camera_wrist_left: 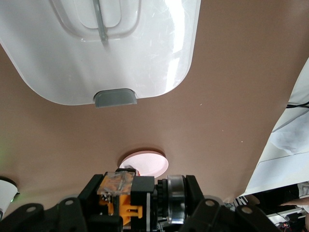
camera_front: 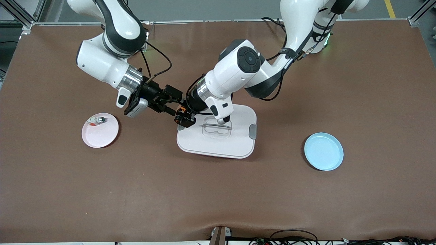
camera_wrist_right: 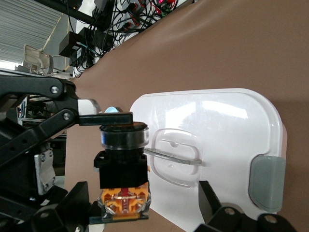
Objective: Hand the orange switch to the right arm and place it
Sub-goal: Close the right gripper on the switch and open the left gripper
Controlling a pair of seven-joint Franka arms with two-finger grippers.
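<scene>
We see a wide table covered in matte brown sheet (camera_front: 218, 190), its front edge slightly rumpled. Silver aluminium frame rails (camera_front: 20, 15) stand at its corners on grey floor (camera_front: 402, 8) marked with a yellow line (camera_front: 390, 8). Black cables (camera_front: 289, 238) lie along the near edge.

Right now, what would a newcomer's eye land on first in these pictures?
The two tools meeting over the edge of the white rectangular plastic lid: left tool and right tool converge on the small black-and-orange push-button switch. The round pale pink plate with a small silver-and-white part lies toward the right arm's end.
</scene>
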